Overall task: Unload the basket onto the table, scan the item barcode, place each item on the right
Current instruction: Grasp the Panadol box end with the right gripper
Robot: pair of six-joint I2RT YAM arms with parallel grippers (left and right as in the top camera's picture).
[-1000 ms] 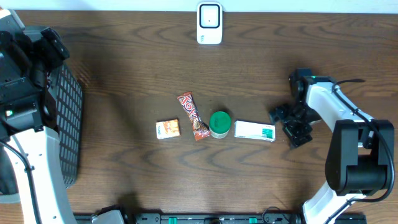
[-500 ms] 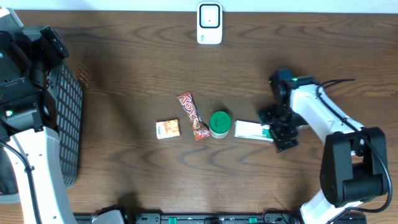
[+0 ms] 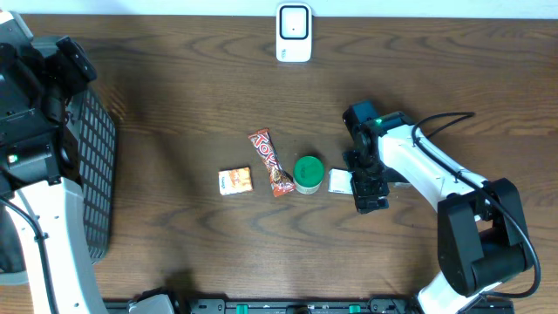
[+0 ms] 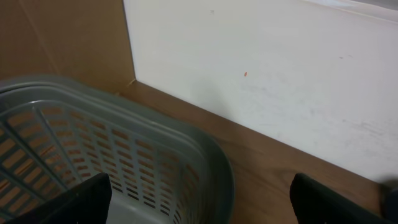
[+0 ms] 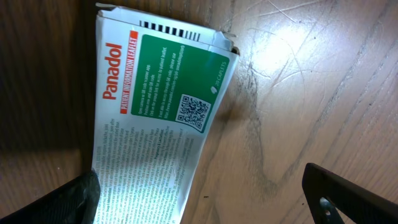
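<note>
Jaws wide on your right claw, hovering over the medicine box; your left claw gapes wide above the basket.

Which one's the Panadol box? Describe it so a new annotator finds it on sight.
On the brown wooden table, four items lie in a row in front of the white scanner. The Panadol box is the rightmost, beside the green-lidded jar, partly under the open right gripper. It alone is a flat white carton with a green panel, red lettering and a QR code.
</note>
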